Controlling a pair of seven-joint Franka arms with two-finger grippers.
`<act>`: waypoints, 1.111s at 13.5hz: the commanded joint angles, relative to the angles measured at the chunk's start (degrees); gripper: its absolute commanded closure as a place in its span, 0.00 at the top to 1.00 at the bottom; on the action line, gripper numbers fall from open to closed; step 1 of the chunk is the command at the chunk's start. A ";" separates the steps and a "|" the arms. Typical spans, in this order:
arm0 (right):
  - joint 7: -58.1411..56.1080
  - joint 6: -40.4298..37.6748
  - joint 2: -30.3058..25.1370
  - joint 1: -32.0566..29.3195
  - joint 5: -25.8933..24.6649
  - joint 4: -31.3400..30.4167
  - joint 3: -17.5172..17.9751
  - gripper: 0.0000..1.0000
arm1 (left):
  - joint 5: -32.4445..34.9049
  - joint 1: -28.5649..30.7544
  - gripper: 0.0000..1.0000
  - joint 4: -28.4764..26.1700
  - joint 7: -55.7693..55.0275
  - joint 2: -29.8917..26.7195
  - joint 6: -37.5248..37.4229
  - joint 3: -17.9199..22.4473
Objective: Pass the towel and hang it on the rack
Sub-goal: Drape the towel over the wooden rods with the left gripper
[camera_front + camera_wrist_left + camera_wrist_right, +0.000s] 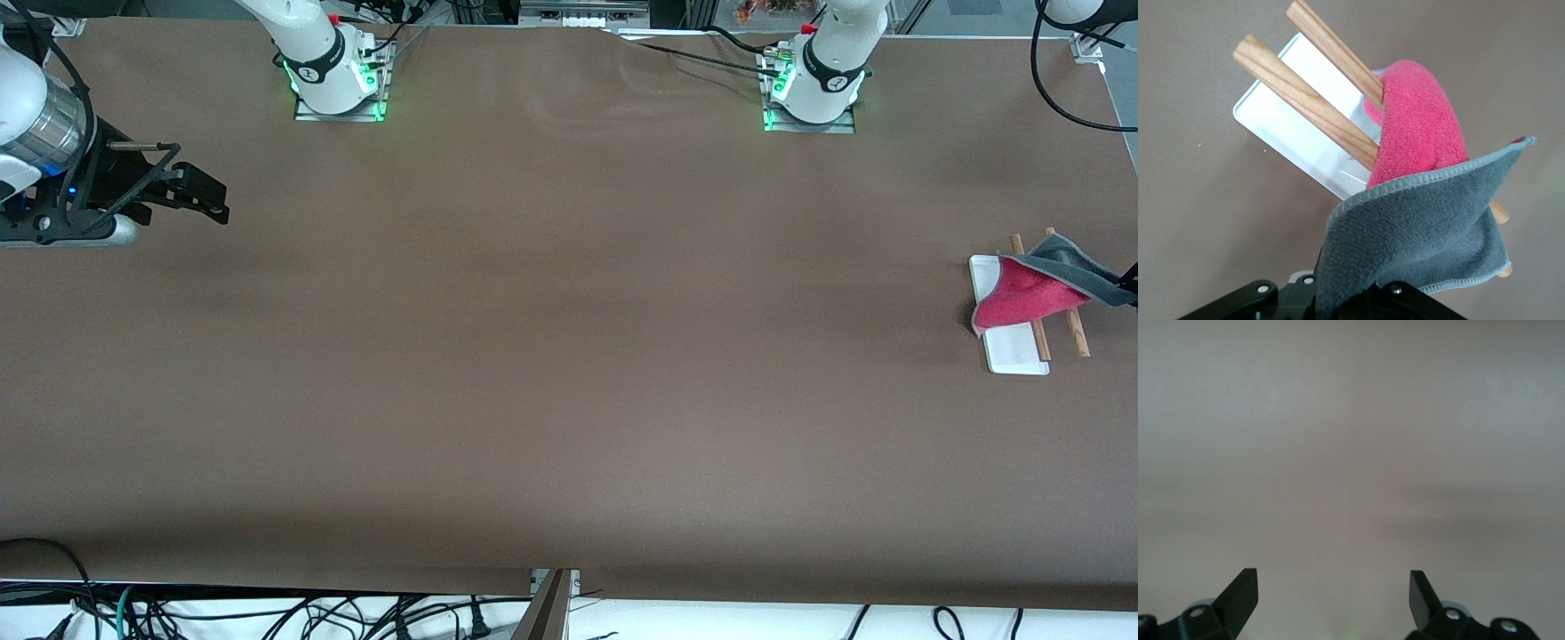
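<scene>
The towel (pixel 1022 298) hangs over the two wooden rods (pixel 1077 331) of the rack, whose white base (pixel 1009 347) lies at the left arm's end of the table. Its pinkish-red face droops over the base and its dark grey face runs up to my left gripper (pixel 1129 283), which is shut on the grey corner beside the rack. In the left wrist view the towel (pixel 1418 220) covers the gripper (pixel 1358 303), with the rods (pixel 1305 93) and base (pixel 1288 127) past it. My right gripper (pixel 209 191) waits open and empty at the right arm's end (pixel 1333 577).
The brown table (pixel 569 356) stretches between the two grippers. Both arm bases (pixel 338 80) stand along its edge farthest from the front camera. Cables (pixel 267 613) lie below the nearest edge.
</scene>
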 commanded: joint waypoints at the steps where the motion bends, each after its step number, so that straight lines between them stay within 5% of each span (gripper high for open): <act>1: -0.88 1.10 -0.71 0.53 -1.19 -1.29 -0.40 1.00 | -1.77 0.36 1.00 2.35 1.53 1.68 -0.30 -0.13; 12: -2.30 1.36 0.96 -0.17 -1.37 1.17 -0.84 1.00 | -2.57 1.94 1.00 3.05 1.53 3.35 -0.12 -0.13; 15: -2.19 2.85 0.87 0.53 -1.37 1.26 -0.22 1.00 | -2.22 1.85 1.00 7.52 1.35 1.34 -6.25 -0.13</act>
